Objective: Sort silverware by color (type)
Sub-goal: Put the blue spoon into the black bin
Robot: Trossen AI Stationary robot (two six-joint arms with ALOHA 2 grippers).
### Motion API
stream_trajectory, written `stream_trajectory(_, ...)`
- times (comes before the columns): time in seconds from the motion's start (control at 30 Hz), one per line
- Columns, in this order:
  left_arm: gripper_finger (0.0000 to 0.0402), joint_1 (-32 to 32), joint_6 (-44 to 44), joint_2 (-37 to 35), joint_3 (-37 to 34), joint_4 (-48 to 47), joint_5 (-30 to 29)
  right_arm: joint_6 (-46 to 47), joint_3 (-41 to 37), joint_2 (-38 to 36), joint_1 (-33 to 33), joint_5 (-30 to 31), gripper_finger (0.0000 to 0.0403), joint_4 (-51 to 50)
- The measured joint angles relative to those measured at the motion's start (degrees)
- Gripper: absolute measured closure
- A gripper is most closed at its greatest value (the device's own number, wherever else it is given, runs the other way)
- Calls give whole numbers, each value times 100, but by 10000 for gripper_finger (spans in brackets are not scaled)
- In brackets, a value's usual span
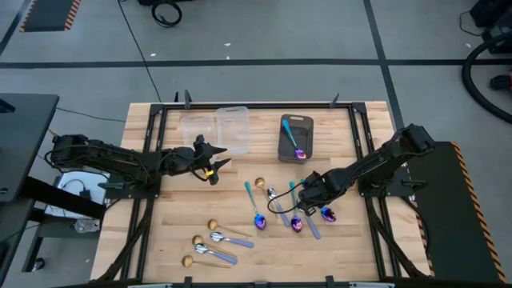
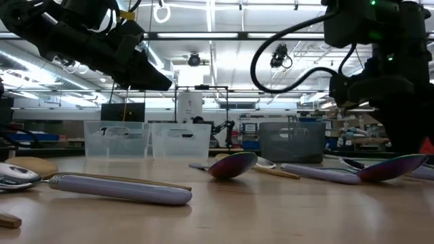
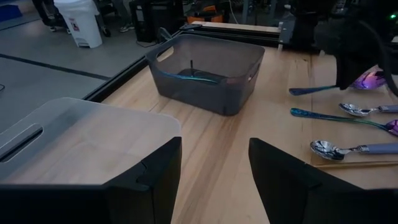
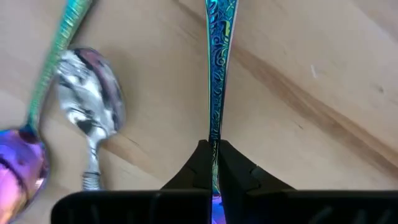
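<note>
Spoons lie scattered on the wooden table: gold ones (image 1: 214,226), silver ones with lavender handles (image 1: 225,238) and iridescent blue-purple ones with teal handles (image 1: 258,218). One iridescent spoon (image 1: 299,152) lies in the dark grey bin (image 1: 285,138). My right gripper (image 1: 301,195) is low over the spoons at the table's right middle, shut on a teal-handled spoon (image 4: 215,68). My left gripper (image 1: 211,162) hangs open in the air near the clear bins (image 1: 233,128), touching nothing; its open fingers (image 3: 149,180) frame bare wood. My right gripper pinches the spoon's teal handle (image 4: 214,142) between its two fingertips, close to the purple bowl end (image 4: 215,214). The fingers point nearly straight down, the arm reaching in from the table's right side. The handle runs straight away from them; lifted or on the wood, I cannot tell.
Two clear bins (image 3: 74,140) and the dark grey bin (image 3: 205,71) stand along the far edge. A silver spoon (image 4: 90,109) and another iridescent spoon (image 4: 22,165) lie right beside the held one. Bare wood shows at the table's left and near-right parts.
</note>
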Motion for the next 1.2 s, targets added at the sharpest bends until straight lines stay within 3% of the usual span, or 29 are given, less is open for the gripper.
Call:
stream_trajectory(0.37,208,0,-11,0,1,-1,0,-44,61,-191,-96,-17,390,-176)
stream_trajectory(0.87,208,2,-4,0,0,1,0,-1094,1336,-197,-539,481,389,-1139)
stream_trajectory(1.2,208,2,-2,0,1,1,0,-1639,1909,-199,-721,487,389,-1458)
